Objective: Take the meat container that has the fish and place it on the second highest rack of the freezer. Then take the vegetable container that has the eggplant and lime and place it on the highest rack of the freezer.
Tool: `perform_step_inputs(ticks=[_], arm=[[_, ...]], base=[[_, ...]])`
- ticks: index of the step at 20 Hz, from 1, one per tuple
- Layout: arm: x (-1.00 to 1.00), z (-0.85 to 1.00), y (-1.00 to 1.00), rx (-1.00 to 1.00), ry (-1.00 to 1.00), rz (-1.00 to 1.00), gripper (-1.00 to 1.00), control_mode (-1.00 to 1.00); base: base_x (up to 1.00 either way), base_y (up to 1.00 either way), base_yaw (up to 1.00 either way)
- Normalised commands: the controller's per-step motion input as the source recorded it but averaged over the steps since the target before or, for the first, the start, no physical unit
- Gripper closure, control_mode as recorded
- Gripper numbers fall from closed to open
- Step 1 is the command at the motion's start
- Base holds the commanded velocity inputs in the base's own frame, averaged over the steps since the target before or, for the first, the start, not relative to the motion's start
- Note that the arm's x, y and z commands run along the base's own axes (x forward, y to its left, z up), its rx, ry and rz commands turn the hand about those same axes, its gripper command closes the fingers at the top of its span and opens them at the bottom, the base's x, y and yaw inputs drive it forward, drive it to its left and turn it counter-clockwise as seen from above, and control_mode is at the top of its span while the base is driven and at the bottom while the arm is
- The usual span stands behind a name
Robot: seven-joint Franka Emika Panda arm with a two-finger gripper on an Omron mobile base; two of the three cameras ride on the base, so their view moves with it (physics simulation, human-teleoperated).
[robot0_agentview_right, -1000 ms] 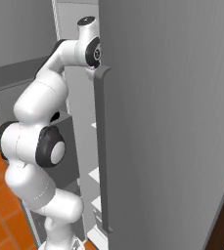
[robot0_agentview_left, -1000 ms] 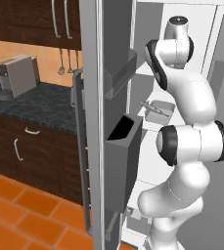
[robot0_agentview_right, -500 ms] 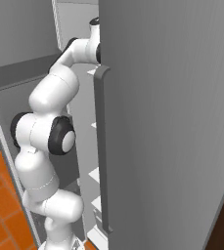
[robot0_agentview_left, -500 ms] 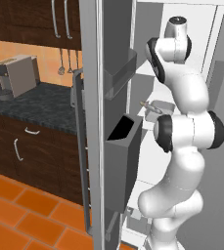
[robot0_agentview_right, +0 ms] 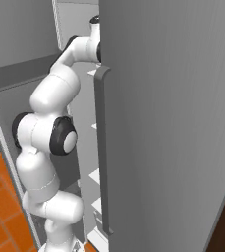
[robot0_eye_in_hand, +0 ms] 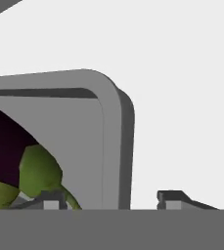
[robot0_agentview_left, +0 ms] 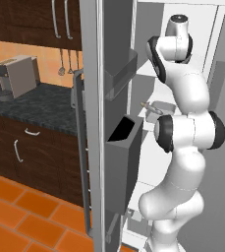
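In the hand view a grey vegetable container (robot0_eye_in_hand: 111,122) rests on a white freezer shelf (robot0_eye_in_hand: 182,97). It holds the dark purple eggplant (robot0_eye_in_hand: 1,141) and the green lime (robot0_eye_in_hand: 40,168). My gripper (robot0_eye_in_hand: 112,200) is open, its fingertips standing either side of the container's right wall with gaps to it. In the left base view my arm reaches high into the freezer (robot0_agentview_left: 148,64). Lower down, the grey meat container (robot0_agentview_left: 160,107) with the slender fish (robot0_agentview_left: 147,105) sits on a white shelf behind my arm.
The open freezer door carries dark grey bins (robot0_agentview_left: 124,147) just left of my arm. The other grey door (robot0_agentview_right: 173,123) with its long handle (robot0_agentview_right: 103,147) stands close on the right. A dark counter (robot0_agentview_left: 40,106) with a grey appliance (robot0_agentview_left: 18,76) lies to the left.
My arm has refolded: the elbow has swung round and risen slightly while the hand stays high inside the freezer.
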Motion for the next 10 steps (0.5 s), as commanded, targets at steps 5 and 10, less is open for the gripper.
perform_step_inputs(ticks=[5,10], arm=[[-0.11,-0.09,0.07,-0.07,-0.20,0.01,-1.00,-1.00],[-0.14,0.03,0.02,-0.07,-0.22,0.06,-1.00,-1.00]], base=[[0.00,0.00,0.00],[0.00,0.00,0.00]])
